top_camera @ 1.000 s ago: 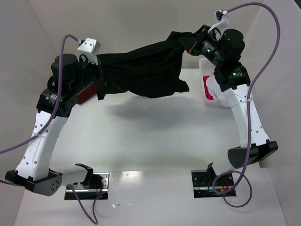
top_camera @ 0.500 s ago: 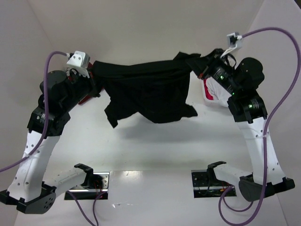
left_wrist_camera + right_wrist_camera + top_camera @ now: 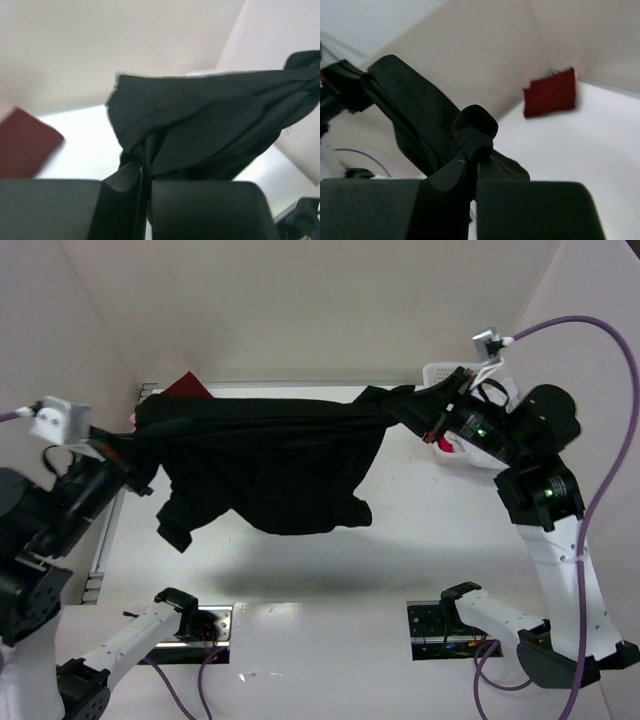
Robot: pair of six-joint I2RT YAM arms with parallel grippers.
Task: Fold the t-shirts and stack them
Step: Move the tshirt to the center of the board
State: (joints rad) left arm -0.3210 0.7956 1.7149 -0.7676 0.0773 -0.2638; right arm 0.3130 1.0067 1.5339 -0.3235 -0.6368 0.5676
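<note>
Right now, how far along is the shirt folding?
Done: one dark red shirt lies flat, apparently folded, at the far left of the table. In hand: the black shirt hangs stretched between the left gripper and right gripper, both shut on it, above the table. Left: folding and stacking it, plus the pink cloth in the basket.

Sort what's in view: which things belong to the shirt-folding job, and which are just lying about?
In the job:
black t-shirt, hanging between left tool and right tool, both shut on it
dark red shirt, far left on the table
red cloth at the white basket, probably a shirt

Lying about:
white basket, far right
</note>
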